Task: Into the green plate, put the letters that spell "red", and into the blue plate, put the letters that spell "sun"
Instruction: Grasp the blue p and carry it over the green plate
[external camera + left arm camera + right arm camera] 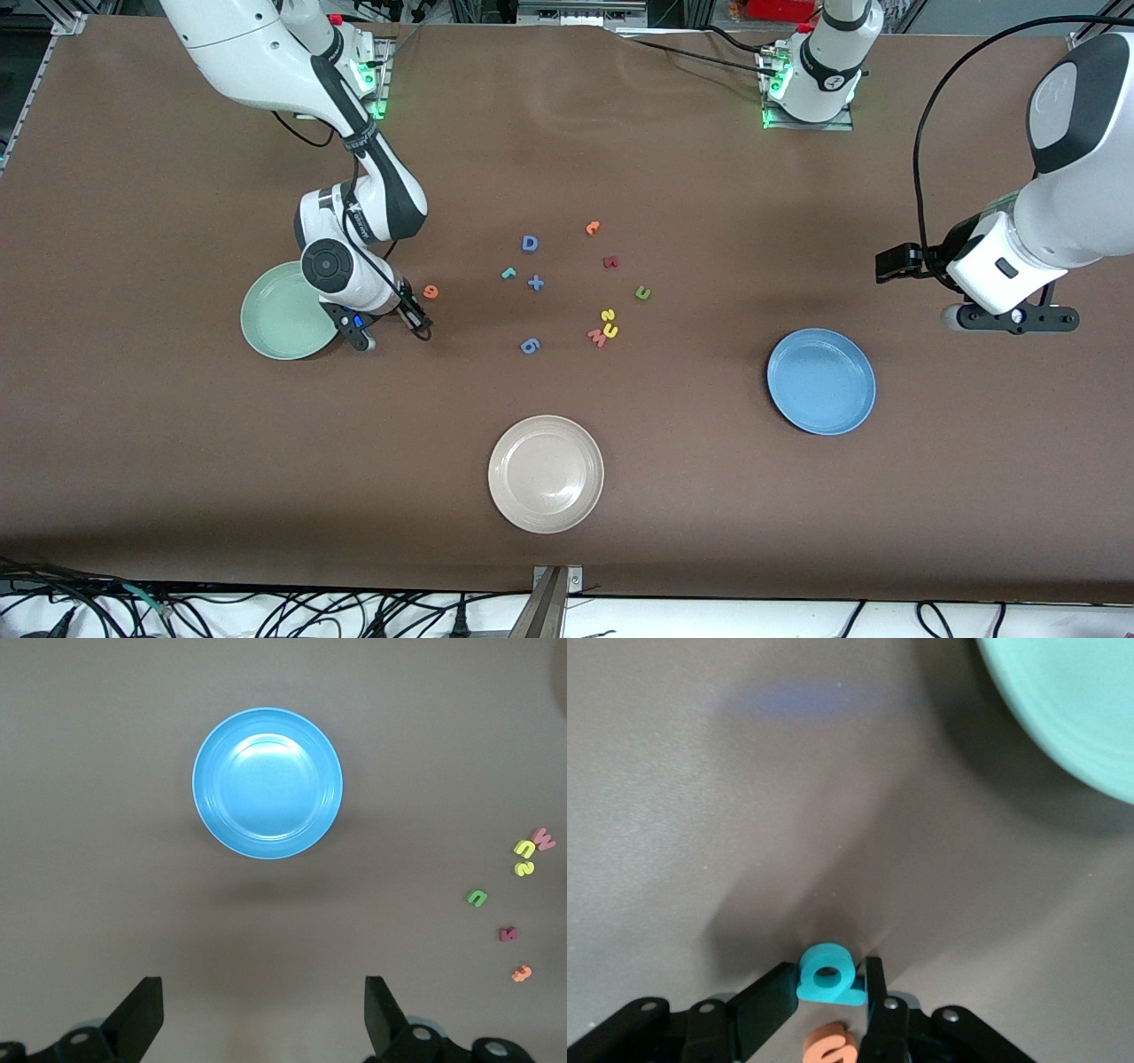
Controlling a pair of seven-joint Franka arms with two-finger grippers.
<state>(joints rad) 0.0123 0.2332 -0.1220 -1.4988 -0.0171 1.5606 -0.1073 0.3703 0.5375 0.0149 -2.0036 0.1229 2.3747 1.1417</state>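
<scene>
While the left gripper (261, 1019) hangs with its jaws spread wide and holding nothing over bare table near the blue plate (821, 381), the right gripper (826, 997) sits low at the table just beside the green plate (282, 312), its fingers pressed on either side of the teal d (828, 974). One orange e (431, 291) lies on the table just beside that gripper.

Three plates rest on the table: one green toward the right arm's end, one blue toward the left arm's end, and one cream-white plate (546, 473) between them, nearest the front camera. All three hold nothing.

Ten loose letters lie in the middle cluster. One teal r (508, 273) sits beside a blue plus (535, 283), with one blue capital D (529, 244) farther from the camera and one blue rounded letter (530, 346) nearer. Toward the left arm's end lie one orange letter (593, 228), one dark red letter (609, 262), one green arch (642, 292), one yellow s (608, 315), one yellow arch (610, 330) and one pink-red W (596, 338), the last three close together.
</scene>
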